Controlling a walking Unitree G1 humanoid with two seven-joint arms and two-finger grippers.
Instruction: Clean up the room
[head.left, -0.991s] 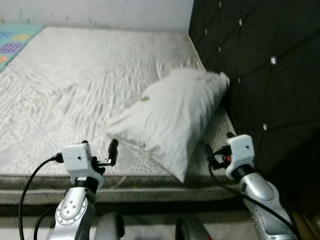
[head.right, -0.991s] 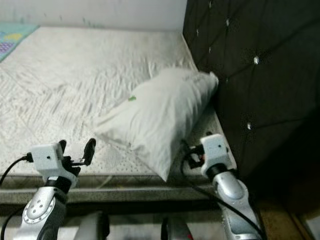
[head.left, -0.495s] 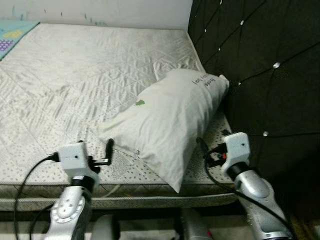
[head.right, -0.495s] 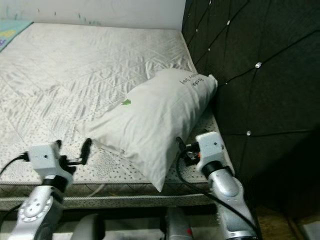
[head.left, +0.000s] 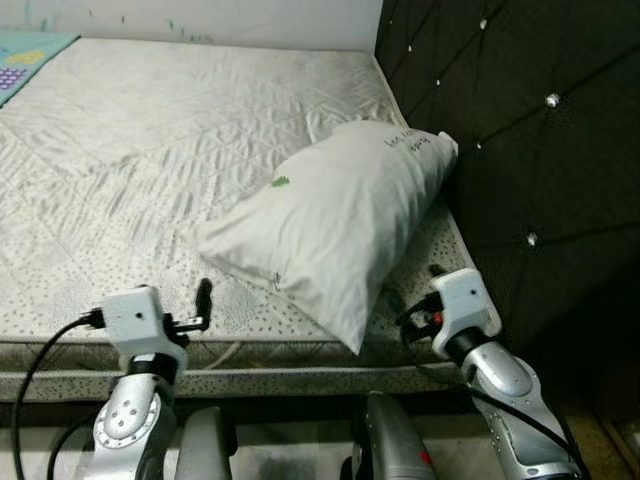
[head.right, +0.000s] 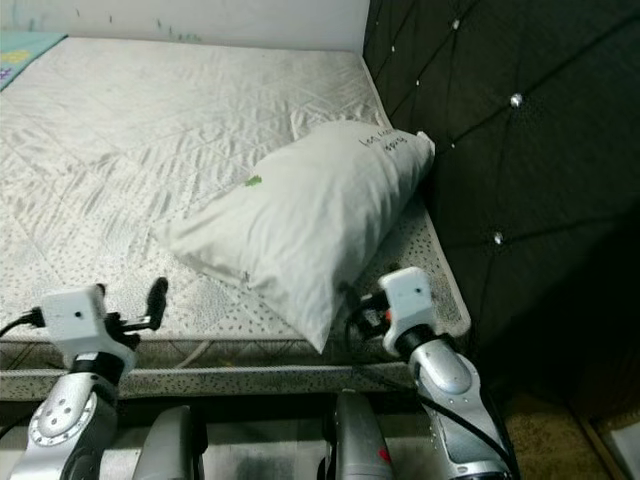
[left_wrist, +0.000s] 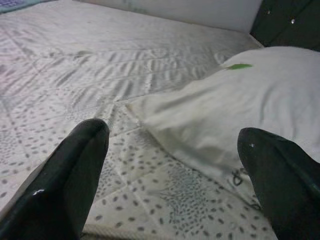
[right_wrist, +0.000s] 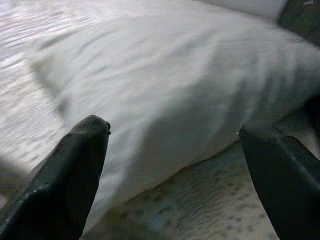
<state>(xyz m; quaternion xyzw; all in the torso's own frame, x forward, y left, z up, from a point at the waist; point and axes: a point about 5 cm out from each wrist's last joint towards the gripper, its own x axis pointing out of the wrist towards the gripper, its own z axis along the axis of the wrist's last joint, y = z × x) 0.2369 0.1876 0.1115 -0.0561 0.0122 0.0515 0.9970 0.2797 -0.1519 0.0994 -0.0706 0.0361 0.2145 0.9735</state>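
I see the pillow (head.left: 335, 215) lying on the bed (head.left: 150, 150), its top corner touching the headboard (head.left: 520, 130) at my 1 o'clock. My left gripper (head.left: 203, 300) hovers at the bed's near edge at 10 o'clock of me, jaws released. My right gripper (right_wrist: 172, 150) faces the pillow's low corner, jaws spread, empty.
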